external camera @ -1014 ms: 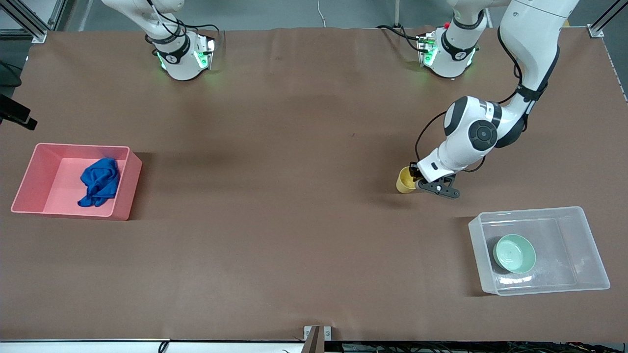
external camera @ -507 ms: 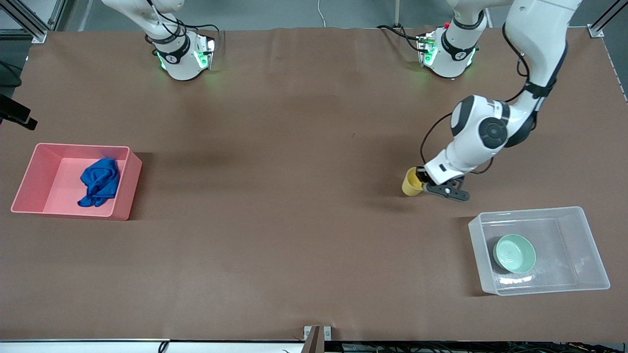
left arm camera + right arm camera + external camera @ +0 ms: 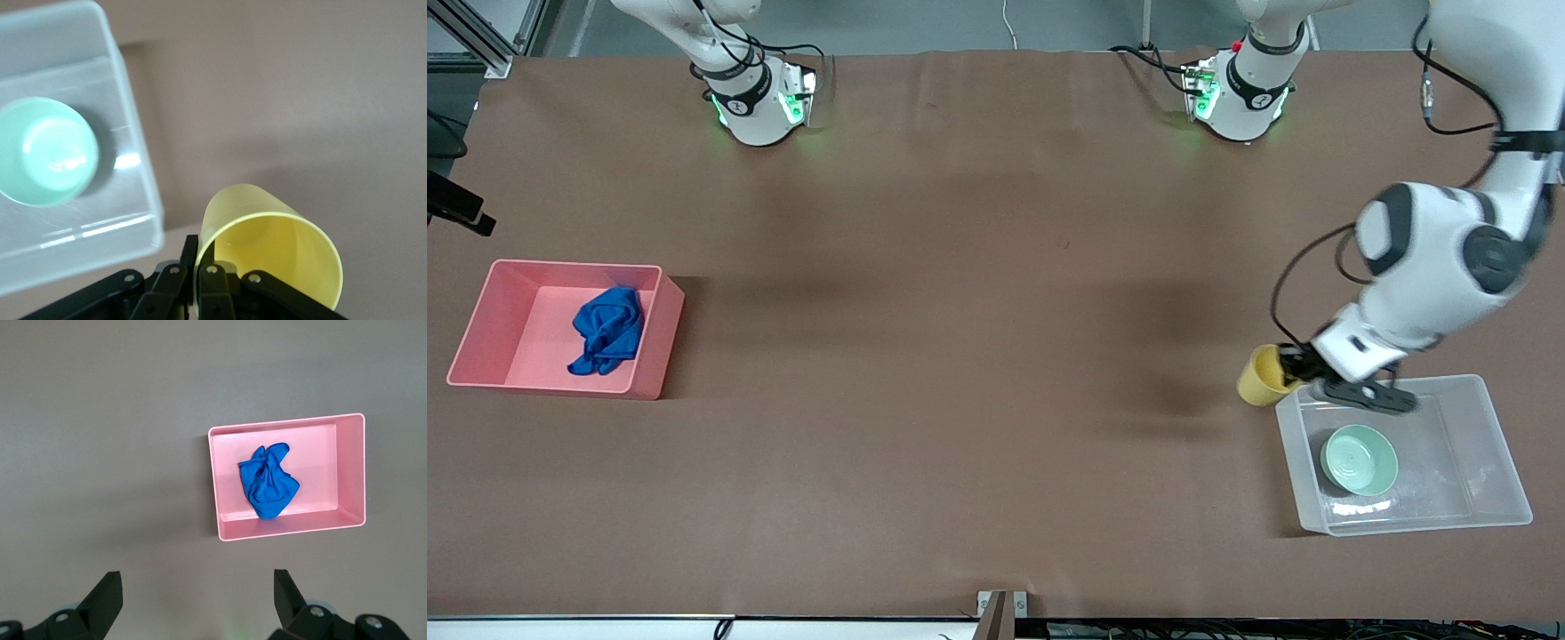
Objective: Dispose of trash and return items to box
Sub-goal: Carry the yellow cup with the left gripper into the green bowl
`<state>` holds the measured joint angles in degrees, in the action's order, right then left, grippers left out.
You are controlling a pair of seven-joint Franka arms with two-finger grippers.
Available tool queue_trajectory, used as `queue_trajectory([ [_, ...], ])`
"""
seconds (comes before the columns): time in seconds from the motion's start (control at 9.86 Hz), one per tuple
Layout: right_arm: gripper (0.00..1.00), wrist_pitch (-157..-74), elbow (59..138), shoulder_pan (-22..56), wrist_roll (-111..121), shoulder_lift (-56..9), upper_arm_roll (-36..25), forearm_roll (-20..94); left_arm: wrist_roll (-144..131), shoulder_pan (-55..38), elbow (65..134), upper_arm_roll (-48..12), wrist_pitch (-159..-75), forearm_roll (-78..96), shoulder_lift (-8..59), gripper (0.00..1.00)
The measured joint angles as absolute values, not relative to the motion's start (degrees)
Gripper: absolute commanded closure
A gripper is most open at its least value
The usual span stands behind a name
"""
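A brown sheet covers my table (image 3: 978, 293), flat and plain, with grey floor and metal frame posts showing past its edges. Toward my right arm's end a pink tub (image 3: 654, 342) sits with the blue rag (image 3: 609, 329) crumpled inside it. My right tool (image 3: 193, 600) waits high over the table near that tub, fingers spread wide, holding nothing. The middle of the table is bare brown sheet. Toward my left arm's end, my left tool (image 3: 1294, 373) is clamped on the rim of the yellow cup (image 3: 1260, 377), carrying it tilted in the air over the table just beside the clear box (image 3: 1494, 444). The green bowl (image 3: 1358, 459) rests inside that box. I can read no writing anywhere.
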<state>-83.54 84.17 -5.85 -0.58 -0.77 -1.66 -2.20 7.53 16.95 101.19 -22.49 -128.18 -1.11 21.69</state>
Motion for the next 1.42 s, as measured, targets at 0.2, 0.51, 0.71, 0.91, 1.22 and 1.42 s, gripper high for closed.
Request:
queue_trajectory([
  [0.2,0.0,-83.5,84.2,-5.9,-0.6,-0.8,-1.6,-2.2,14.2,19.2,89.7,-19.8,-123.4,-1.4,27.6,1.0],
  [0.51,0.0,-83.4,84.2,-5.9,-0.6,-0.6,-1.6,-2.2,18.6,19.8,80.8,-16.0,-119.8,-4.0,35.3,1.0],
  [0.71,0.0,-83.4,84.1,-5.8,-0.7,-0.5,-1.3,-1.5,18.6,19.5,78.3,-15.2,-119.1,-4.3,39.2,1.0],
  [0.91,0.0,-83.3,84.1,-5.6,-0.8,-0.5,-1.1,-1.2,18.6,19.5,76.9,-13.6,-119.1,-4.3,41.5,1.0],
  [1.22,0.0,-83.3,84.1,-5.6,-0.9,-0.5,-1.1,-1.2,18.5,19.3,76.5,-13.2,-119.2,-4.3,43.9,1.0],
  [1.42,0.0,-83.3,84.1,-5.6,-0.9,-0.5,-1.1,-1.2,18.3,18.6,76.5,-13.3,-120.6,-4.3,45.7,1.0],
])
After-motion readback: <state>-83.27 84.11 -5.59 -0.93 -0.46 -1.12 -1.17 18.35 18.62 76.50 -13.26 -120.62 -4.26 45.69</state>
